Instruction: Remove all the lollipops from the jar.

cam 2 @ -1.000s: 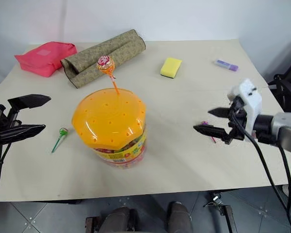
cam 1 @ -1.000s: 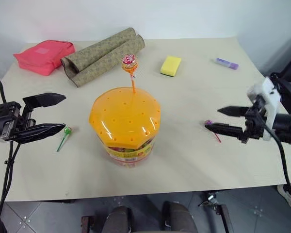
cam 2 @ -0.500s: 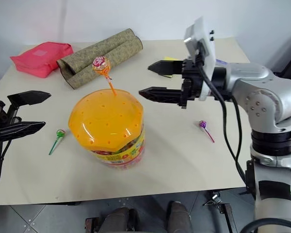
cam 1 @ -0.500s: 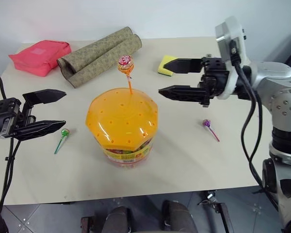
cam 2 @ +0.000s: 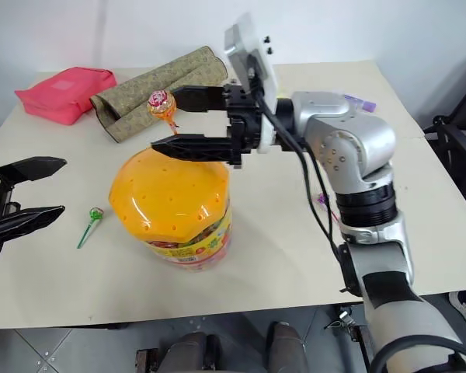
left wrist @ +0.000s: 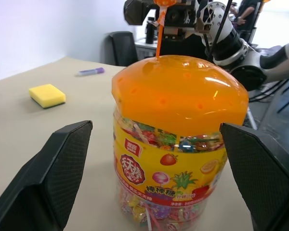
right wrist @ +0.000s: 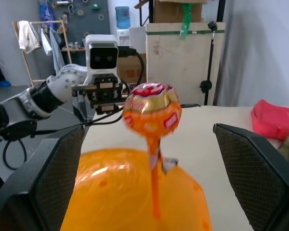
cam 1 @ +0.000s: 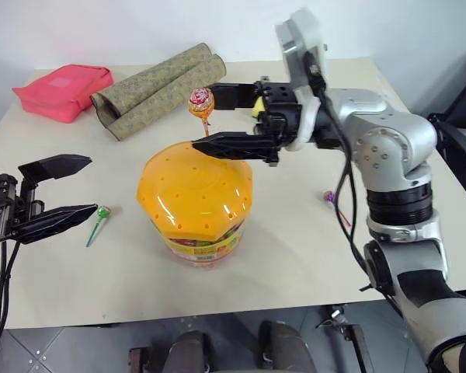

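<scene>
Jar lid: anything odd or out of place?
Yes. One orange-stick lollipop stands upright out of a hole in the jar lid. Two more lie loose on the table: green-stick lollipop and purple-stick lollipop.

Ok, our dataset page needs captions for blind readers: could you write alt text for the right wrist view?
An orange-stick lollipop stands upright in the jar's orange lid, centred between the right hand's open black fingers. The left hand faces it from behind.
</scene>
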